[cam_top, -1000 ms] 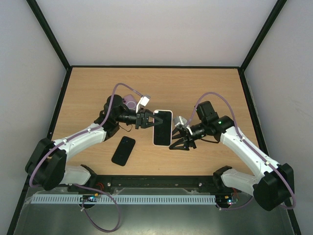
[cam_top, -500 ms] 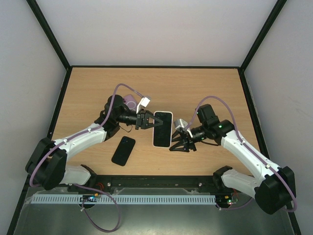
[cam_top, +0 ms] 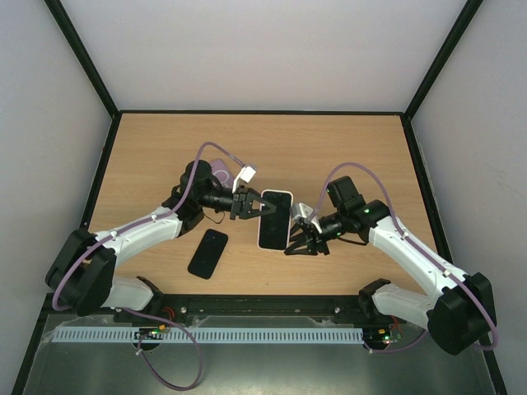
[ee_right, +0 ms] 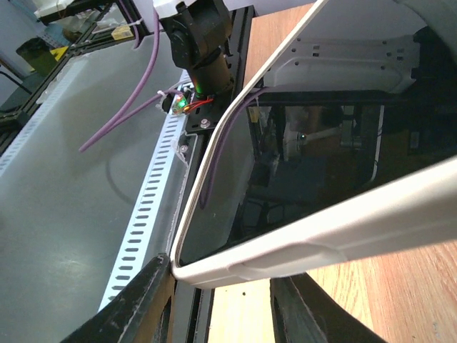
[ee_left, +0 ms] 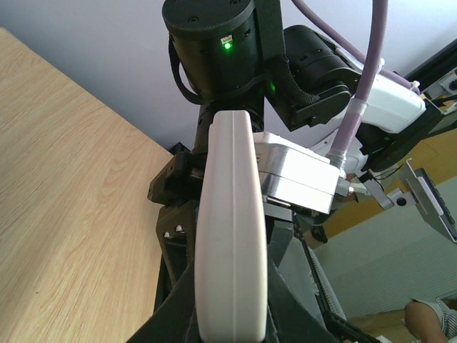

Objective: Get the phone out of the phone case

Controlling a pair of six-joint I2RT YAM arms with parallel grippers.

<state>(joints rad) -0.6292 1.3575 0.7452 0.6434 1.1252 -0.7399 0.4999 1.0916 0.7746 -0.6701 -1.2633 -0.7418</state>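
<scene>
The phone (cam_top: 274, 219), black screen up in a white case (cam_top: 287, 195), is held high above the table's middle. My left gripper (cam_top: 251, 205) is shut on the case's left long edge; in the left wrist view the white case edge (ee_left: 232, 236) stands between the jaws of my left gripper (ee_left: 232, 304). My right gripper (cam_top: 300, 242) is open at the phone's near right corner. In the right wrist view the case corner (ee_right: 214, 268) and dark screen (ee_right: 300, 186) lie between the spread fingers of my right gripper (ee_right: 221, 307), close to the left finger (ee_right: 139, 304).
A second black phone (cam_top: 208, 253) lies flat on the wooden table (cam_top: 148, 156), near left of the held phone. A small purple object (cam_top: 219, 169) sits behind my left arm. Black frame rails border the table.
My right gripper has moved a little down, closing on the phone's near right corner. The left gripper and held phone have shifted slightly right.
</scene>
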